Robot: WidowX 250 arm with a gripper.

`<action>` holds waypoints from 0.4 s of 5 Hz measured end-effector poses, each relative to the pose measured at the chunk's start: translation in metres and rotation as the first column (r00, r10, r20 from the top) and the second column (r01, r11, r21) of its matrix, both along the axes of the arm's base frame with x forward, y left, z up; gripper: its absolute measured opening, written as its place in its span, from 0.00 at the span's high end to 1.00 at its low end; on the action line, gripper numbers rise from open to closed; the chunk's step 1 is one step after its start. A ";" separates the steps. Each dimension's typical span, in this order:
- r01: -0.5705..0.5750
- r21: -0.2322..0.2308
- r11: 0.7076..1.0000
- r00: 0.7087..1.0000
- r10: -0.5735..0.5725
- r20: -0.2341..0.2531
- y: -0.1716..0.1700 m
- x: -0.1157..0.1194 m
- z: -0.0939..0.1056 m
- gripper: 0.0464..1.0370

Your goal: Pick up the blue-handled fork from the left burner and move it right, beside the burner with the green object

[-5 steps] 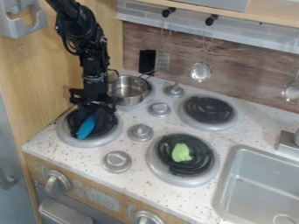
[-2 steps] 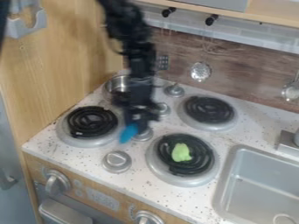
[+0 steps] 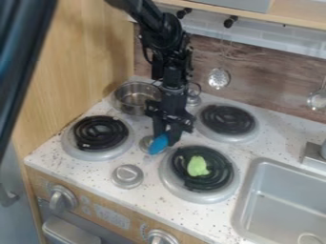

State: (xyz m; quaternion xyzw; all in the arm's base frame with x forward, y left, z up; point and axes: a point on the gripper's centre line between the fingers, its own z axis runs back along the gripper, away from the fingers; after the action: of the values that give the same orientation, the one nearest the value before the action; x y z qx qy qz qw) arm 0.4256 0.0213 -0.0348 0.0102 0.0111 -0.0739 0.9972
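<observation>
The black gripper (image 3: 167,135) hangs over the middle of the stove, just up and left of the front right burner. It is shut on a blue object (image 3: 158,144), which hangs tilted below it, in front of a silver knob. On the front right burner (image 3: 185,178) lies a light green object (image 3: 198,166), a short way right of the blue one and apart from it. The front left burner (image 3: 100,132) has nothing on it.
A metal pot (image 3: 134,98) stands on the back left burner, beside the arm. The back right burner (image 3: 227,119), a front knob (image 3: 127,176) and a grey sink (image 3: 253,209) surround the work area. A ladle (image 3: 218,78) hangs behind; a dark blurred bar crosses the upper left.
The gripper has moved right from over the front left burner to the stove's middle, carrying the blue object. The dark bar has come into view at the left. The green object has stayed put.
</observation>
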 end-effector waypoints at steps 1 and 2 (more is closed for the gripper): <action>-0.037 0.000 0.999 0.999 0.037 0.007 0.000 0.014 -0.005 0.69; -0.067 -0.004 0.998 0.998 0.067 0.000 0.000 0.017 -0.010 0.64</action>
State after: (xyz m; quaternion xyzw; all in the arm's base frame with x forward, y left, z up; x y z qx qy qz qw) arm 0.4425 0.0212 -0.0449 0.0080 0.0114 -0.0406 0.9991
